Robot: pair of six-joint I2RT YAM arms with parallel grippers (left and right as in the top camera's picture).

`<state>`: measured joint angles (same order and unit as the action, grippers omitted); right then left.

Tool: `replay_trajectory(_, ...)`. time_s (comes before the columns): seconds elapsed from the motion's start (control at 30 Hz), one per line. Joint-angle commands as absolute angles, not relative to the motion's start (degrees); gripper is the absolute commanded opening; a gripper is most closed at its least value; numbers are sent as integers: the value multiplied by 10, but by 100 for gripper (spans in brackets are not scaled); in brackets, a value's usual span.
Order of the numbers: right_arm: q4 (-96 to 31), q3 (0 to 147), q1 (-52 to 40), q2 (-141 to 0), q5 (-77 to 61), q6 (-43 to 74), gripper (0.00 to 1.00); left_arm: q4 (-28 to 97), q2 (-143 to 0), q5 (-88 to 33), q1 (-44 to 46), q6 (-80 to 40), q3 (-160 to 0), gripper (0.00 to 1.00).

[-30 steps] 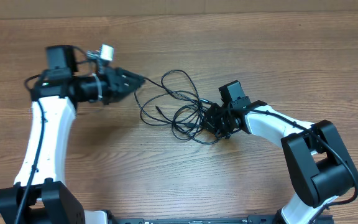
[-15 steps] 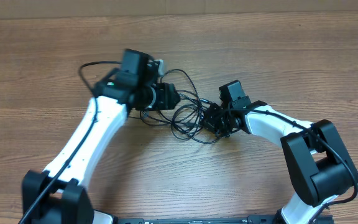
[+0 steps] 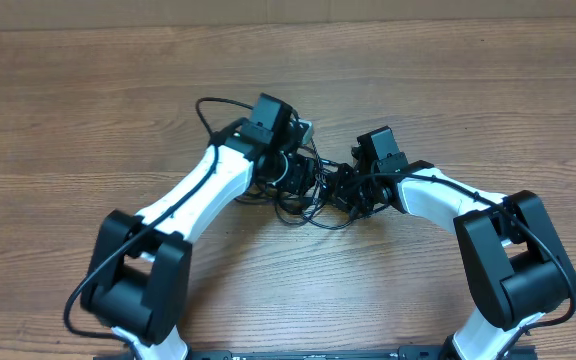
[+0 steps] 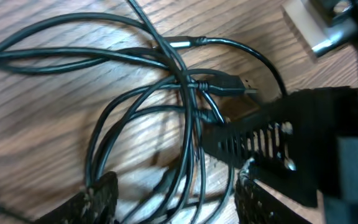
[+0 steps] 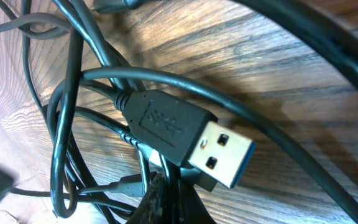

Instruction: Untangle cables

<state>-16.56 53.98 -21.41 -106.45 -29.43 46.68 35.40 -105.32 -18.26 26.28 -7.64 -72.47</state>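
While the cables (image 4: 188,81) lie bunched in one knot on the bench (image 3: 88,100) between both sets of jaws, untangling looks barely begun | left jaws: parted, astride several loops, gripping nothing | right jaws: pinched shut, apparently on a strand under a USB plug (image 5: 185,140) | left arm (image 3: 193,195), right arm (image 3: 433,195): bent inward, meeting over the knot
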Motion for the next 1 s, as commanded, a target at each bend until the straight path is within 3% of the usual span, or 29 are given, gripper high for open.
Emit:
replay_trajectory(0.0,-163,536,-212,-1068,-301,460,4,338,-1085,-174,267,-47,-729,59)
replay_trajectory(0.3,-163,536,-212,-1068,-296,460,4,331,-1123,-173,267,-46,-729,57)
replay_trajectory(0.47,-163,536,-212,-1068,-296,460,4,339,-1126,-176,267,-47,-729,29)
replay_trajectory(0.57,-163,536,-212,-1068,-296,459,4,347,-1126,-185,267,-47,-734,29)
replay_trajectory(0.6,-163,536,-212,-1068,-296,459,4,347,-1126,-190,267,-47,-735,25)
replay_trajectory(0.67,-163,536,-212,-1068,-294,460,4,354,-1126,-191,266,-47,-742,4)
replay_trajectory(0.97,-163,536,-212,-1068,-289,459,4,539,-1106,-193,247,-47,-924,4)
